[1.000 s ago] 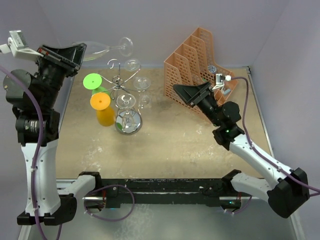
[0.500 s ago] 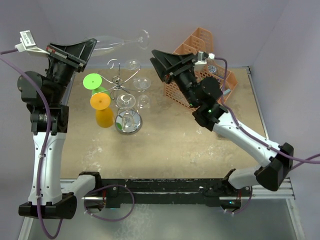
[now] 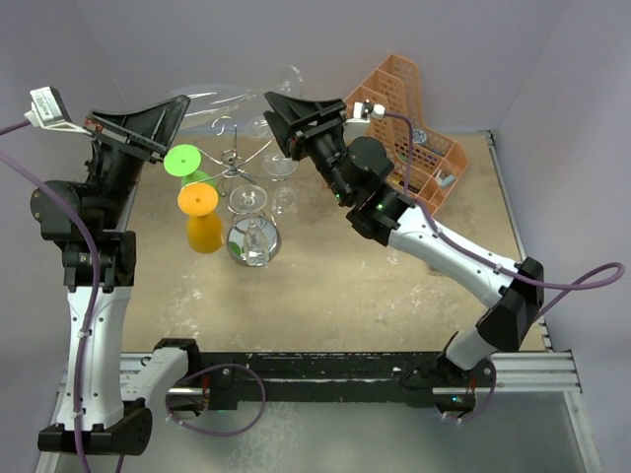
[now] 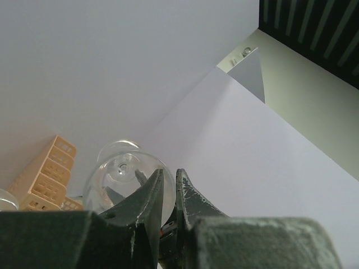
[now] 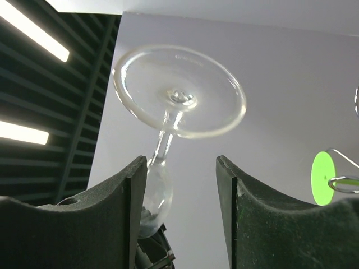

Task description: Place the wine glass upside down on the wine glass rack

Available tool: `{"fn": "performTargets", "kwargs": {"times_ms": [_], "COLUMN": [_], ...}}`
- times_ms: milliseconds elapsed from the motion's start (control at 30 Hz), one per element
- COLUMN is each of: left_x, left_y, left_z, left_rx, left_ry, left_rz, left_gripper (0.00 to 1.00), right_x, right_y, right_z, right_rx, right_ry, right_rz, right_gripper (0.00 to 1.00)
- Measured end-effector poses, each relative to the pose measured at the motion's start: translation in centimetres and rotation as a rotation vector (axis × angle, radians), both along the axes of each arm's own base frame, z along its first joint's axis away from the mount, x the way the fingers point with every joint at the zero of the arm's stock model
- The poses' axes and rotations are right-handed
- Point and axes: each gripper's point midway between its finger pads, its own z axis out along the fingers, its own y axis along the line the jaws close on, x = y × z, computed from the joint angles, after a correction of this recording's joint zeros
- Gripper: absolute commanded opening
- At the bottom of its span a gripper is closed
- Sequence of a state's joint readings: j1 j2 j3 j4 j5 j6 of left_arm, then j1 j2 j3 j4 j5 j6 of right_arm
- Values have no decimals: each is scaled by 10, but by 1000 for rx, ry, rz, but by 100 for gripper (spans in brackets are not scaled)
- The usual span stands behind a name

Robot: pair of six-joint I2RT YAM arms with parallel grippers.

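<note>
My left gripper (image 3: 177, 96) is shut on the rim of the clear wine glass (image 3: 219, 99) and holds it level, high above the table, foot pointing right. In the left wrist view the bowl (image 4: 123, 178) sits against the left finger, its wall pinched between the fingertips (image 4: 180, 182). My right gripper (image 3: 276, 111) is open just below the glass foot (image 3: 292, 77). From the right wrist, the foot (image 5: 179, 92) and stem (image 5: 164, 141) hang above the left finger (image 5: 132, 190), not clamped. The silver wine glass rack (image 3: 240, 163) stands below, with several glasses hanging on it.
A green-footed (image 3: 182, 160) and an orange-footed plastic glass (image 3: 200, 202) hang upside down from the rack, left of its round base (image 3: 253, 243). An orange mesh file organiser (image 3: 399, 108) stands at the back right. The grey back wall is close behind the raised glass.
The right arm has swung up and left from the file organiser to the glass foot, its jaws narrowing a little. The left arm has carried the glass rightward.
</note>
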State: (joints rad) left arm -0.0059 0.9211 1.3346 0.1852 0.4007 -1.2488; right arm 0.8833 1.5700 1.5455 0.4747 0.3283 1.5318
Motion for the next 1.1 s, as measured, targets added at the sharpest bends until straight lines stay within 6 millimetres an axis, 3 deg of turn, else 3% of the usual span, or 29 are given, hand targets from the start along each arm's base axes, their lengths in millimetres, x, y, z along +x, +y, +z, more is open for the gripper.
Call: {"fn": "performTargets", "kwargs": {"times_ms": [167,567,767,833,1100], "left_x": [-3,-6,-10,-12,-19], "left_y": [-3,-6,-6,-6,-4], "left_z": [-2,-8,-10,-10,-20], "left_rx": [9,17,14,14,77], "left_ry": [-5,-7,-8,-7,27], "left_rz": [-15,-38,-41,-39,6], "left_gripper": [10,10,10,15,52], "right_x": [5,6,-1,-3,-10], "right_y": [5,25,23,20,18], "right_z": [7,9,22,30,31], "right_rx": [24,57,103,141,101], "right_ry": [-15,-39,-68,-80,-158], "right_rz": [-3,70,98,107,97], "right_gripper": [52,34,8,0,0]}}
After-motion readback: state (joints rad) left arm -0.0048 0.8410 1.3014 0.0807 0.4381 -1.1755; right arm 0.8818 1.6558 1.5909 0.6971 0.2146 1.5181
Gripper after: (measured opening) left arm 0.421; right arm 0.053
